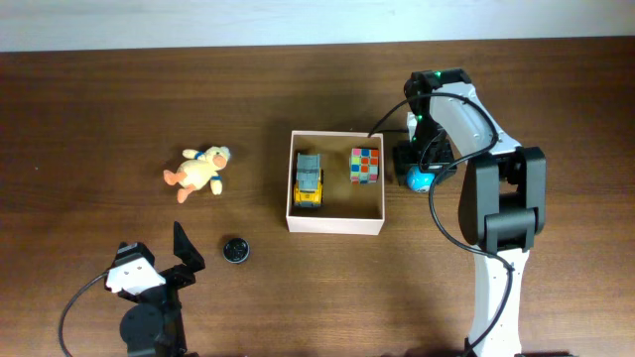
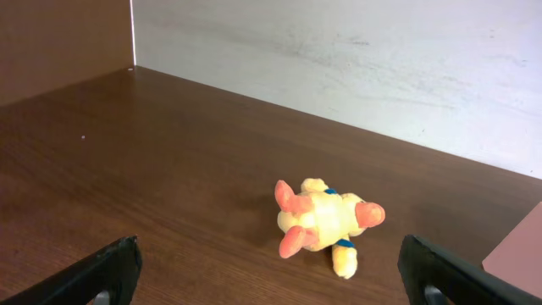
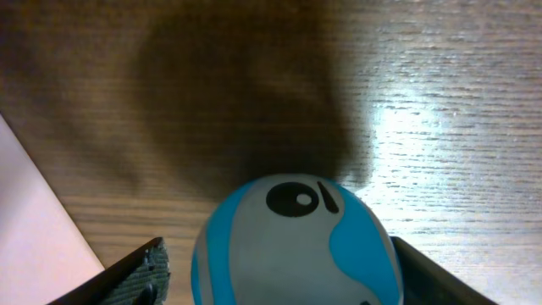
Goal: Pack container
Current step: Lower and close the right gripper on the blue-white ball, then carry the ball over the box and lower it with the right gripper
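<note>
The container (image 1: 335, 224) is a shallow white box with a tan inside at the table's middle. It holds a yellow toy truck (image 1: 309, 181) and a colour cube (image 1: 365, 166). My right gripper (image 1: 418, 171) is just right of the box, open, with its fingers (image 3: 275, 275) on either side of a blue and white ball (image 3: 296, 246). A small gap shows at the left finger. The box wall (image 3: 34, 224) shows at the left of the right wrist view. My left gripper (image 1: 154, 248) is open and empty (image 2: 271, 271) at the front left, facing an orange-yellow plush toy (image 2: 326, 220).
The plush toy (image 1: 198, 172) lies left of the container. A small black round object (image 1: 234, 250) lies near the left gripper, in front of the box's left corner. A corner of the container (image 2: 521, 250) shows at the right of the left wrist view.
</note>
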{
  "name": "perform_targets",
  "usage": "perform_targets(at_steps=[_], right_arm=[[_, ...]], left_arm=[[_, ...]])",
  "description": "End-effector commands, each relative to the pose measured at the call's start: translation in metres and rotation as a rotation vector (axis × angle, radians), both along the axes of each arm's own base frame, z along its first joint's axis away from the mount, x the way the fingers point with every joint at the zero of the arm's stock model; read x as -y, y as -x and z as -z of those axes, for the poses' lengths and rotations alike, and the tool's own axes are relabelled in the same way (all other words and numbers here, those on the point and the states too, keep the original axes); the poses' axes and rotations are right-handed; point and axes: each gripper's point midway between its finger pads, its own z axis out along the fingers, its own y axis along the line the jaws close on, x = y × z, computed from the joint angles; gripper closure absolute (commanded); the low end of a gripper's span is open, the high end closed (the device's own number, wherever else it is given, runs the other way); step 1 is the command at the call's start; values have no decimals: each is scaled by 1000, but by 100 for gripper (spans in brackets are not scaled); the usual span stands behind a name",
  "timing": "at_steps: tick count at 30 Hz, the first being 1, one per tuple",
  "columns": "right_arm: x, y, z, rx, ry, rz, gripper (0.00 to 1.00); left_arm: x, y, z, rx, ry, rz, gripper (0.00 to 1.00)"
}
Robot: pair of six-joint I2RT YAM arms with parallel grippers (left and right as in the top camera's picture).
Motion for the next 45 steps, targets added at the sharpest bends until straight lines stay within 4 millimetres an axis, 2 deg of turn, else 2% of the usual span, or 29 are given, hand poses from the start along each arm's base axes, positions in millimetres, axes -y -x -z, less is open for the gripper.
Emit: perform_targets(at_steps=[1,3,11,14,15,26,30,34,35,37,40,44,45], right_arm=[[2,-1,-7,17,-10,17,29],[2,-2,-6,20,-10,17,33],[3,-10,-6,53,-14,22,35],[6,-14,-8,66,-15,31,53],[7,-16,-10,73,-16,34,54],[11,-40,-35,164,-25,48,53],[10,-55,-63,227,-34,42,54],[7,-68,-103,307,-43,14,53],[5,-72,-120,342,-48,2,54],[1,-74,-133,370,-56,-12,54],[-14,-76,-160,427,-69,-45,54],[-46,-72,-171,452,-89,-114,55],[-61,-68,-171,450,-101,-150,55]], left_arm=[[2,-1,0,2,-16,14,1],[2,-1,0,2,-16,14,1],[2,-1,0,2,-16,14,1],[2,-1,0,2,-16,14,1],[2,-1,0,2,-16,14,1],[2,-1,0,2,-16,14,1],[2,-1,0,2,-16,14,1],[2,-1,0,2,-16,14,1],[2,-1,0,2,-16,14,1],[2,-1,0,2,-16,14,1],[2,-1,0,2,-16,14,1],[2,-1,0,2,-16,14,1],[2,-1,0,2,-16,14,1]])
